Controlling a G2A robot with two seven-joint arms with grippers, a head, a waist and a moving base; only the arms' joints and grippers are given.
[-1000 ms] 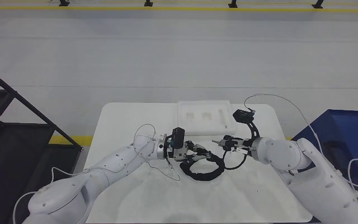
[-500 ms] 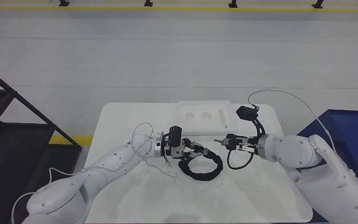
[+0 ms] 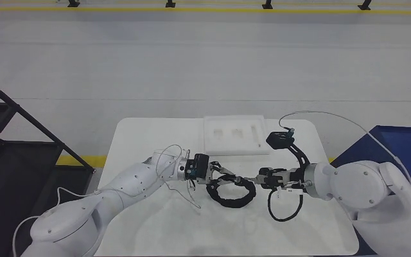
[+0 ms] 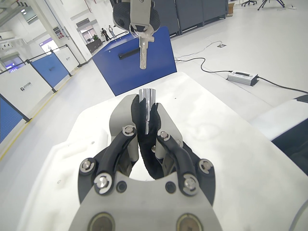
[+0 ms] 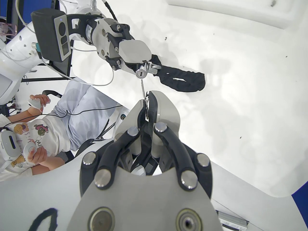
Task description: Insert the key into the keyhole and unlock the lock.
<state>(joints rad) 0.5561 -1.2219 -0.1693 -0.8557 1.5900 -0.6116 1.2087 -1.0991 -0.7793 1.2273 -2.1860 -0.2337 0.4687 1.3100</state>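
Above the white table (image 3: 138, 148), the left gripper (image 4: 147, 114) clamps the chrome cylinder (image 4: 148, 96) of the black fabric-sleeved cable lock (image 5: 182, 80), keyhole (image 5: 141, 73) facing the right gripper (image 5: 147, 103), whose jaws pinch the flat silver key (image 4: 143, 54). Blade and cylinder lie nearly on one line, tip just short of the keyhole; a straight push along that axis looks right.

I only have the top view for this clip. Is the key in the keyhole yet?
Observer: No. In the left wrist view the key points at the lock cylinder, with its tip clear of the end.
Reviewer: Does the keyhole face the key?
Observer: Yes. The right wrist view shows the keyhole facing the right gripper, with the blade aimed at it.
Reviewer: Is the lock gripped?
Observer: Yes. The left gripper is shut on the lock cylinder.
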